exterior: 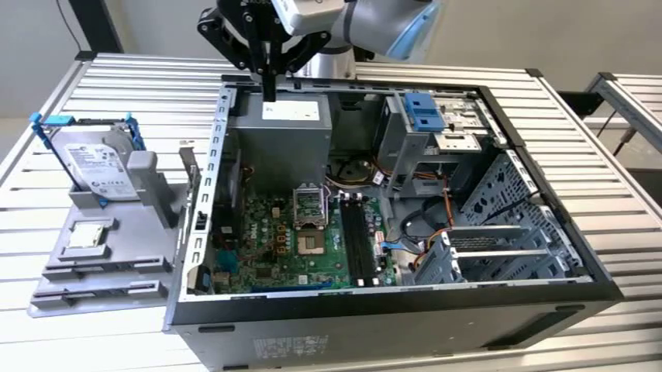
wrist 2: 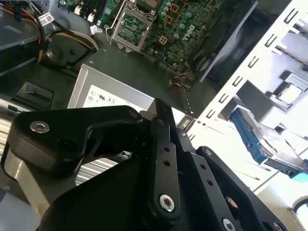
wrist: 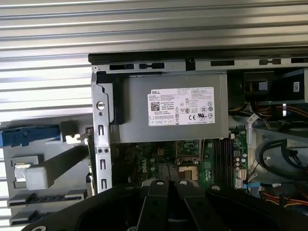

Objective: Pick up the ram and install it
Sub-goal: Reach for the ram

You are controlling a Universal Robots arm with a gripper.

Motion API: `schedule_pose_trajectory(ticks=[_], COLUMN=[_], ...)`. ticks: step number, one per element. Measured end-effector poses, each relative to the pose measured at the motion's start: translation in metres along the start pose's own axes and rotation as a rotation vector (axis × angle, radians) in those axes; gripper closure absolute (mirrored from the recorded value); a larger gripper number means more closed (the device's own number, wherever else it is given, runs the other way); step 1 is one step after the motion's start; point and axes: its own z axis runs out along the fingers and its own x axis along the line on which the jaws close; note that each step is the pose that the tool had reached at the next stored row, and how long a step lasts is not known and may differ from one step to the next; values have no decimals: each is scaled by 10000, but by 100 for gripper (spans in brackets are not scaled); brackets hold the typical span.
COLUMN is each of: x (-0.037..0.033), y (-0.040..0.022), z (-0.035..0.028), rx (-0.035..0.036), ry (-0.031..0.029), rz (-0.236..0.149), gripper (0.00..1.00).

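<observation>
Slatted table; hand over PSU (closed).

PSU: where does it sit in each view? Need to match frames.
Exterior view: PSU in the far corner of the case, behind the CPU socket.
First wrist view: PSU between the case rim and the CPU socket.
Second wrist view: PSU directly before the CPU socket.
Shared landmark: the CPU socket.

A white label of small print and marks is sitting on the grey power supply — another is covering the hard drive
</observation>
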Motion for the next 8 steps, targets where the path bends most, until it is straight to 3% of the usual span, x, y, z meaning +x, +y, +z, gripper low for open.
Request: schedule_pose_trajectory(ticks=[5, 8], x=[57, 135], y=[-4, -10], z=[-2, -3], rx=[0, -1], ry=[-3, -19], rz=[-1, -2], gripper=[100, 100])
